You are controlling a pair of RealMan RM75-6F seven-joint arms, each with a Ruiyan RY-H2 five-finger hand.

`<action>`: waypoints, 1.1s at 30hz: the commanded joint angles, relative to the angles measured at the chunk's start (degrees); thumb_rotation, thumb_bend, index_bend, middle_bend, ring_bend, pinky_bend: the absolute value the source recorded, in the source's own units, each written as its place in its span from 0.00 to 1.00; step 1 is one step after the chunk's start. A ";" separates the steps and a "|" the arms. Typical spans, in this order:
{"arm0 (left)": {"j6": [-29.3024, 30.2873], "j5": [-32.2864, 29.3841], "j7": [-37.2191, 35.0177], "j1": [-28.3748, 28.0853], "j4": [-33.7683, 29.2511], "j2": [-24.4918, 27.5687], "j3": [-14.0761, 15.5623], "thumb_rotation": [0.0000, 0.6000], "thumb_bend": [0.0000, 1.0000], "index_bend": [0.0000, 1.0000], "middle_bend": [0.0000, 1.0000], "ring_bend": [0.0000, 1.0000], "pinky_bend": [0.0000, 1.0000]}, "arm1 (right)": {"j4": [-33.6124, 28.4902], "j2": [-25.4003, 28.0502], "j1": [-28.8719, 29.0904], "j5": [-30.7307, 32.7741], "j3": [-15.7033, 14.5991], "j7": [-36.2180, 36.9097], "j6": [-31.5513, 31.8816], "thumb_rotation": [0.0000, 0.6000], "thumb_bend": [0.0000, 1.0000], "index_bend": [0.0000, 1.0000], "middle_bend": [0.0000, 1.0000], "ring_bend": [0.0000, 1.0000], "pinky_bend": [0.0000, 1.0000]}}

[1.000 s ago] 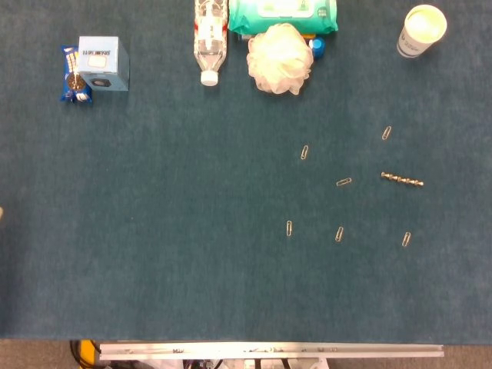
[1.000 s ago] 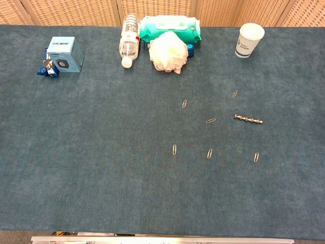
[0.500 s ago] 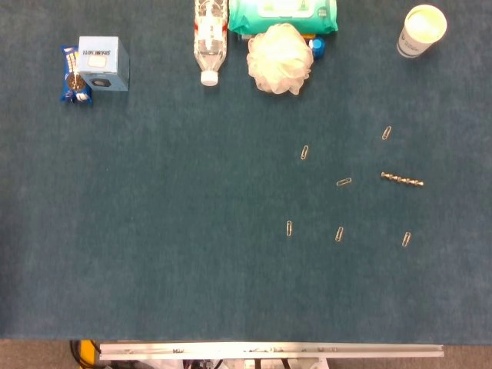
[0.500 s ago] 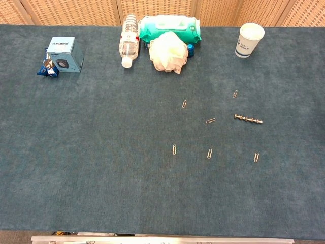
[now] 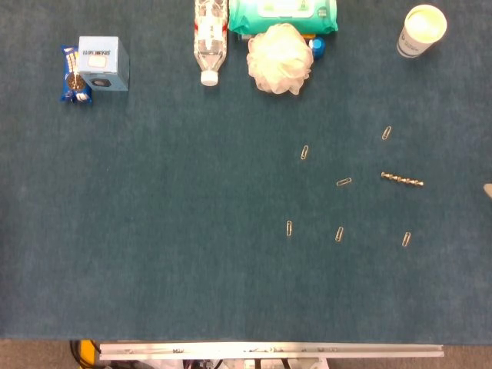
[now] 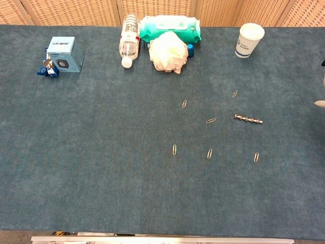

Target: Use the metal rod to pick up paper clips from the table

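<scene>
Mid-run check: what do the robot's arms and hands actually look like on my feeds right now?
Almost nothing of them shows. Only the tip of the right hand pokes in at the right edge of both views: a small pale, off-white rounded sliver, with a dark bit just above it in the chest view. No cables, markings or sleeves can be made out. The left hand and both arms are out of frame.

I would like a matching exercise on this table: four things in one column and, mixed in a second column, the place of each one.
Things:
1. metal rod
2. paper cup
3. blue box
4. white bath sponge

Places:
A. far left of the table
B. far right corner
C. among the paper clips, on the right
D. in front of the green wipes pack

Pairs: 1-C, 2-B, 3-A, 4-D
</scene>
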 commanded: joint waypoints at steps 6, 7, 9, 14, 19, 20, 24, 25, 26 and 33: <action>-2.00 1.27 -4.94 -0.51 3.08 0.76 1.26 1.00 0.14 0.57 0.56 0.53 0.74 | -2.38 -3.75 3.82 8.78 1.11 -10.26 -2.56 1.00 0.14 0.62 0.25 0.16 0.37; -2.14 1.31 -5.49 -0.52 3.40 0.80 1.35 1.00 0.14 0.57 0.56 0.53 0.74 | -2.34 -4.16 4.21 9.54 1.26 -10.91 -2.72 1.00 0.16 0.62 0.25 0.16 0.37; -2.37 1.38 -6.66 -0.52 4.23 0.84 1.50 1.00 0.14 0.57 0.56 0.53 0.74 | -2.18 -5.02 5.10 11.44 1.50 -12.34 -3.22 1.00 0.20 0.61 0.24 0.15 0.37; -2.92 1.17 -8.98 -0.47 6.19 0.66 1.68 1.00 0.14 0.57 0.56 0.53 0.74 | -1.71 -6.92 7.27 16.38 2.09 -15.42 -4.29 1.00 0.26 0.58 0.23 0.14 0.35; -3.39 0.88 -10.57 -0.41 7.60 0.31 1.76 1.00 0.14 0.57 0.56 0.53 0.74 | -1.70 -8.27 9.10 20.94 2.58 -17.81 -4.66 1.00 0.26 0.54 0.21 0.12 0.35; -3.47 0.83 -10.84 -0.40 7.89 0.22 1.79 1.00 0.14 0.57 0.56 0.53 0.74 | -1.74 -8.55 9.52 22.00 2.65 -18.37 -4.63 1.00 0.25 0.53 0.21 0.12 0.35; -3.59 0.75 -11.79 -0.30 8.67 -0.06 1.84 1.00 0.14 0.57 0.56 0.53 0.74 | -1.67 -9.52 10.80 24.52 2.70 -20.14 -4.06 1.00 0.18 0.50 0.20 0.11 0.35; -3.61 0.76 -11.95 -0.28 8.83 -0.12 1.87 1.00 0.14 0.57 0.56 0.53 0.74 | -1.65 -9.74 11.09 24.99 2.60 -20.57 -3.99 1.00 0.17 0.50 0.20 0.11 0.35; -3.63 0.77 -12.15 -0.25 9.04 -0.18 1.91 1.00 0.14 0.57 0.56 0.53 0.74 | -1.71 -9.94 11.49 25.72 2.51 -21.11 -3.97 1.00 0.17 0.50 0.20 0.11 0.35; -3.50 0.85 -12.85 -0.02 9.67 -0.41 2.07 1.00 0.14 0.57 0.56 0.53 0.74 | -1.88 -11.03 13.61 29.38 1.95 -23.30 -4.01 1.00 0.16 0.49 0.19 0.11 0.35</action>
